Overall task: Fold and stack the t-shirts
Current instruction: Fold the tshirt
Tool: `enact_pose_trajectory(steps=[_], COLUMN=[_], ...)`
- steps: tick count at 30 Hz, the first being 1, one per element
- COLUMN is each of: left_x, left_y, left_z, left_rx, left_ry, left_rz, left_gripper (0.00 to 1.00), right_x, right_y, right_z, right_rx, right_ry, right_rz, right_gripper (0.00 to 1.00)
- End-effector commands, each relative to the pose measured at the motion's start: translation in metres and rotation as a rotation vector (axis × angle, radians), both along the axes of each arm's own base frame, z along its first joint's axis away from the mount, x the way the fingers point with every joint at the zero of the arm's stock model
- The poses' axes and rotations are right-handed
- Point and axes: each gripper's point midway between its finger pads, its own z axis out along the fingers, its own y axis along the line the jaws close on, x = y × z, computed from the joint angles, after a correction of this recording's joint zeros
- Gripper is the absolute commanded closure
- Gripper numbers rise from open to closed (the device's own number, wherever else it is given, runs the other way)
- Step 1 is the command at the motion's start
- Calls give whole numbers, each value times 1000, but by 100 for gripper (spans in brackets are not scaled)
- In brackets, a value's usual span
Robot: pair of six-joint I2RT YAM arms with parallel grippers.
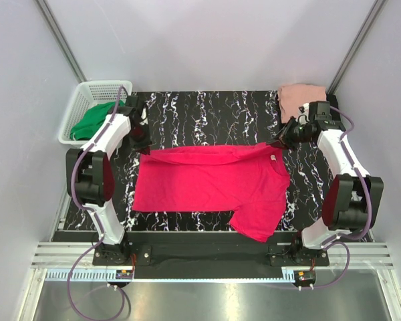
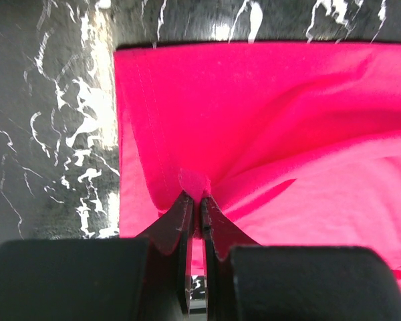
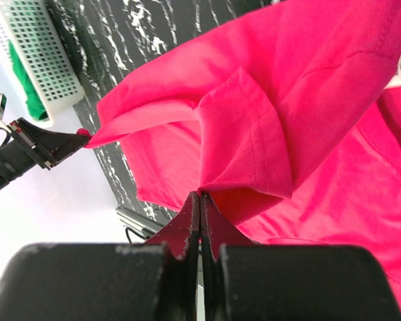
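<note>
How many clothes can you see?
3. The crimson shirt lies spread out in the middle; the salmon shirt sits folded at the far right corner; the green cloth is in the basket, far left. More may hide underneath.

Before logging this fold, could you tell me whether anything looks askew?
The crimson t-shirt, pinched by the left gripper and right gripper, lies crooked: its near sleeve juts off the mat in front.

Pale grey walls (image 1: 207, 40) on three sides, evenly lit. Black tabletop (image 1: 207, 110) veined with white, glare spots on it. Slanting metal struts (image 1: 59, 37) at both rear corners. Ribbed aluminium rails (image 1: 60, 254) along the near edge.
</note>
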Motion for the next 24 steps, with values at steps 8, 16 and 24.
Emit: enact_pose_trajectory(steps=[8, 16, 24], left_x=[-19, -25, -23], left_y=[-4, 3, 11], left_z=[-5, -6, -6], left_rx=[-18, 22, 70], left_ry=[17, 25, 22], left_rz=[-40, -38, 7], left_gripper=[100, 100, 100], right_x=[-23, -41, -53], right_y=[-2, -3, -3], right_z=[-8, -16, -23], right_rx=[-53, -69, -79], right_ry=[20, 57, 67], right_rz=[2, 13, 22], right_gripper=[100, 100, 100])
